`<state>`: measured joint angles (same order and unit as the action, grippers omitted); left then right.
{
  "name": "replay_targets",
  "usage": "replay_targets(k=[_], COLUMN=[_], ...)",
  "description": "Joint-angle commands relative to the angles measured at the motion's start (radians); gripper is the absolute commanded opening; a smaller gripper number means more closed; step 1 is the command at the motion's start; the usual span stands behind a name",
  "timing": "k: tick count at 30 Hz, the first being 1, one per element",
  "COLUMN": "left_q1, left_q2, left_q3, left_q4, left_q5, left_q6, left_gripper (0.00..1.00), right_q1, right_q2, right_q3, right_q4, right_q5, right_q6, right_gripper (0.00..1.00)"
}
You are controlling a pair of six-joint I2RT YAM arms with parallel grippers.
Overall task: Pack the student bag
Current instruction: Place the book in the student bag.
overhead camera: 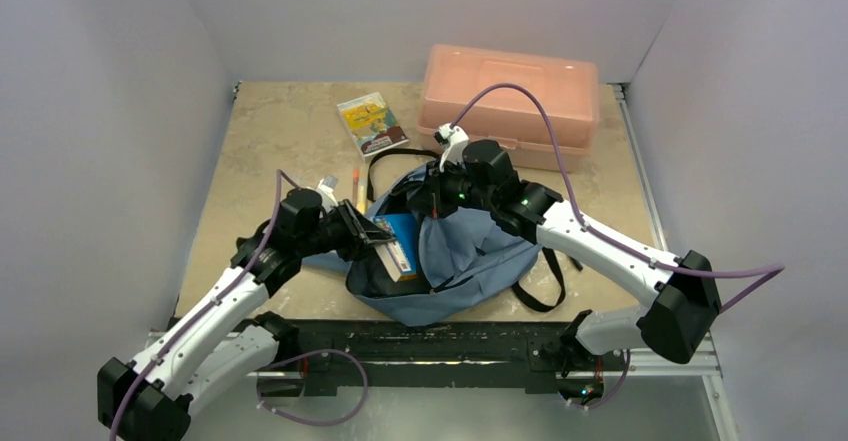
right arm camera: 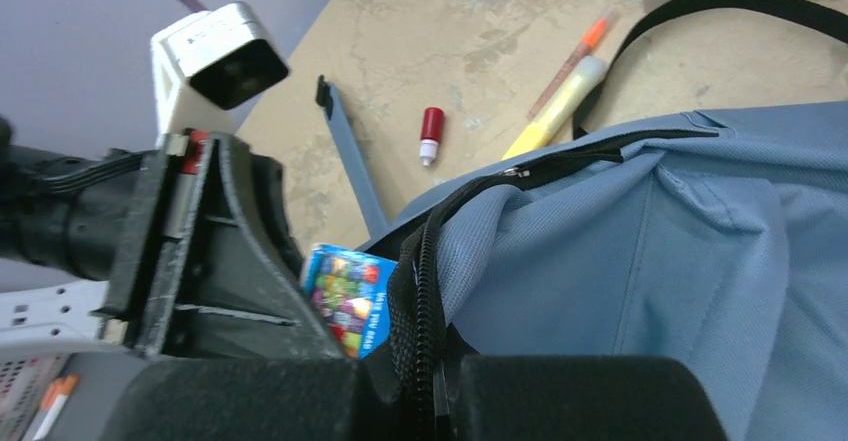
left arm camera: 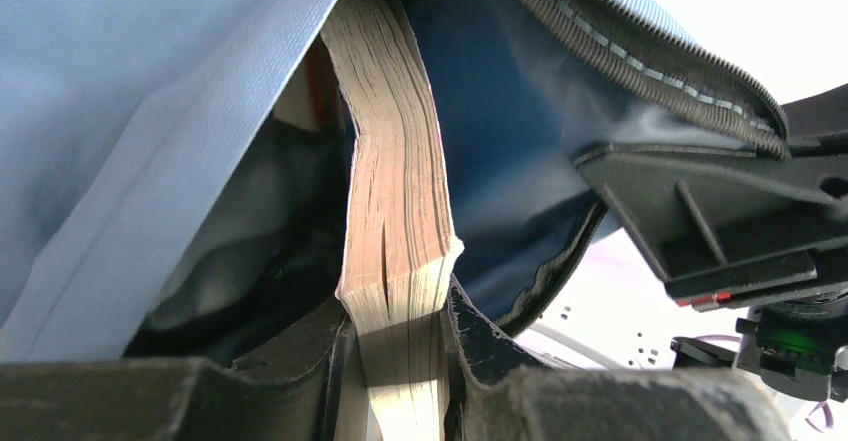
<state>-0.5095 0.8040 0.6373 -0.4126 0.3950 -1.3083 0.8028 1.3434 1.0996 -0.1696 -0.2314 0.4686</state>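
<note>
Paperback [overhead camera: 403,246] gripped at the open mouth of the student bag [overhead camera: 480,261]; zip edge pinched by the other arm.

From above, the bag is seen lying at the near middle of the table [overhead camera: 260,151], between the two arms, with a salmon-pink box [overhead camera: 510,96] behind it; the left gripper [overhead camera: 385,243] is clenched on the blue-covered paperback at the opening; the right gripper [overhead camera: 437,204] is closed on the bag's zip edge. Only in the left wrist view are the yellowed page edges shown, squeezed between the pads [left arm camera: 480,336] and reaching into the dark interior; only in the right wrist view are a red cap [right arm camera: 431,133], an orange pen [right arm camera: 575,56] and a yellow highlighter [right arm camera: 560,111] clearly made out on the table beside the bag, and the zip teeth [right arm camera: 425,291] seen caught between the fingers [right arm camera: 560,401].
</note>
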Motion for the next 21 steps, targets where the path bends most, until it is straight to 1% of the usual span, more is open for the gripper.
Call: replay_targets(k=[1, 4, 6, 8, 9, 10, 12, 13, 15, 19, 21], left_q1=[0.002, -0.004, -0.010, -0.020, -0.020, -0.020, -0.027, -0.038, -0.068, -0.168, -0.201], left_q2=[0.037, 0.056, 0.043, 0.024, 0.029, 0.044, 0.103, 0.142, 0.225, 0.362, 0.446], left_q3=[-0.031, -0.067, -0.062, -0.062, -0.070, -0.083, -0.091, -0.092, -0.082, -0.060, -0.024], left_q4=[0.382, 0.519, 0.495, 0.462, 0.469, 0.512, 0.583, 0.637, 0.694, 0.758, 0.803], left_q5=[0.097, 0.100, 0.072, 0.013, -0.002, -0.006, -0.006, -0.005, -0.018, -0.237, -0.296], left_q6=[-0.070, -0.075, -0.028, 0.027, 0.042, 0.054, 0.071, 0.077, 0.082, 0.116, 0.130], left_gripper=[0.00, 0.00, 0.00, 0.00, 0.00, 0.00, 0.00, 0.00, 0.00, 0.00, 0.00], right_q1=[-0.004, -0.007, -0.008, -0.011, -0.011, -0.013, -0.012, -0.013, -0.013, -0.013, -0.014], right_q2=[-0.044, -0.032, -0.028, -0.022, -0.020, -0.017, -0.012, -0.006, 0.003, 0.010, 0.008], right_q3=[0.030, 0.042, 0.045, 0.058, 0.063, 0.064, 0.062, 0.063, 0.064, 0.048, 0.045], right_q4=[0.191, 0.184, 0.190, 0.180, 0.176, 0.179, 0.192, 0.195, 0.199, 0.225, 0.222], right_q5=[-0.102, -0.124, -0.134, -0.144, -0.151, -0.158, -0.178, -0.184, -0.198, -0.203, -0.198], right_q6=[0.050, 0.049, 0.047, 0.043, 0.042, 0.043, 0.048, 0.052, 0.060, 0.071, 0.070], right_gripper=[0.00, 0.00, 0.00, 0.00, 0.00, 0.00, 0.00, 0.00, 0.00, 0.00, 0.00])
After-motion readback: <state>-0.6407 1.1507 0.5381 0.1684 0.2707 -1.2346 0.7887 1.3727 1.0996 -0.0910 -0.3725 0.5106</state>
